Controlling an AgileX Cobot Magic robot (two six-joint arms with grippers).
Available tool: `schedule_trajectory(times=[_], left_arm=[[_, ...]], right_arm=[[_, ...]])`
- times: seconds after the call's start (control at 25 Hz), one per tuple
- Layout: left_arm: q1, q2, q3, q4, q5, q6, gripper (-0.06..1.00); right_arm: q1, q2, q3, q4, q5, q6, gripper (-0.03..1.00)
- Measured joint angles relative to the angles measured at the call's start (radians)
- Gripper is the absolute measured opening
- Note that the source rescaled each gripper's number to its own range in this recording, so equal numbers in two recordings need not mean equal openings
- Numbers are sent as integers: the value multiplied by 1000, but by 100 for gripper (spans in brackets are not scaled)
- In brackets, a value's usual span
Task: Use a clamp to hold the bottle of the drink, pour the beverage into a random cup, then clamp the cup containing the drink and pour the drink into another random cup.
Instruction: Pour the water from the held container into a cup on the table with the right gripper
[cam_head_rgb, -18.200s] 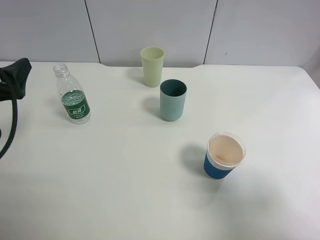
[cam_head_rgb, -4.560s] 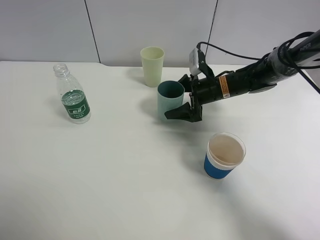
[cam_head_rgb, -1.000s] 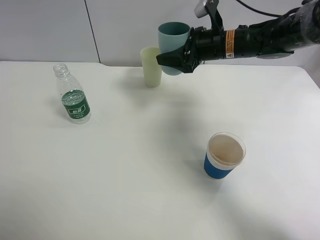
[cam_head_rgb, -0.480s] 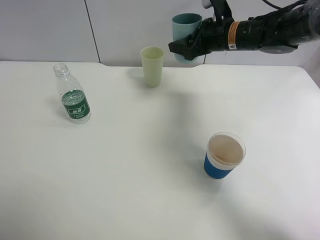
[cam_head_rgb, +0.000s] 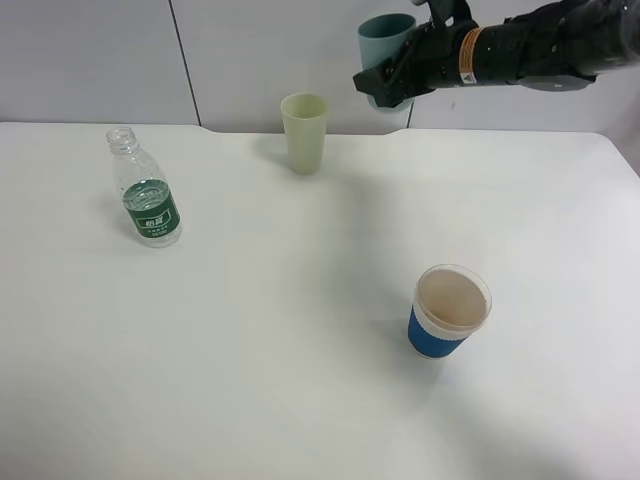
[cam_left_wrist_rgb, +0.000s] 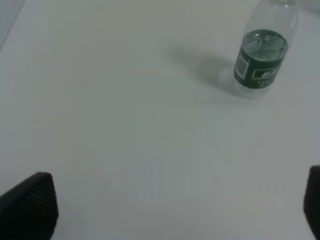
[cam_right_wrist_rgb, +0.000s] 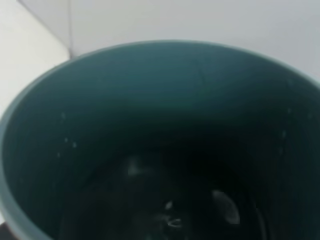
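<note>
The teal tumbler is held aloft, clamped in the right gripper; the left gripper is seen with jaws apart.

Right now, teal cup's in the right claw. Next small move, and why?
Probably shift the teal cup leftward until above the pale yellow-green cup: the right claw holds it upright, off to the side, so tipping now would likely miss.
</note>
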Motion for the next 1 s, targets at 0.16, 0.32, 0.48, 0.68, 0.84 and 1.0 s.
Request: schedule_trajectory(times=[0.16,0.32,0.48,0.68,0.84,1.0], left_arm=[[0,0,0,0,0,0,100],[0,0,0,0,0,0,100],[0,0,0,0,0,0,100],[0,0,0,0,0,0,100],[0,0,0,0,0,0,100],[0,0,0,0,0,0,100]], right_arm=[[13,16,-67,-30,47,8,0],[48,53,-120,-58,106,8,0],[82,84,-169,-65,153,9,0],[121,112,-218,-86,223,9,0],[139,138,-249,-107,268,9,0],[162,155,-256,-109,315,7,0]])
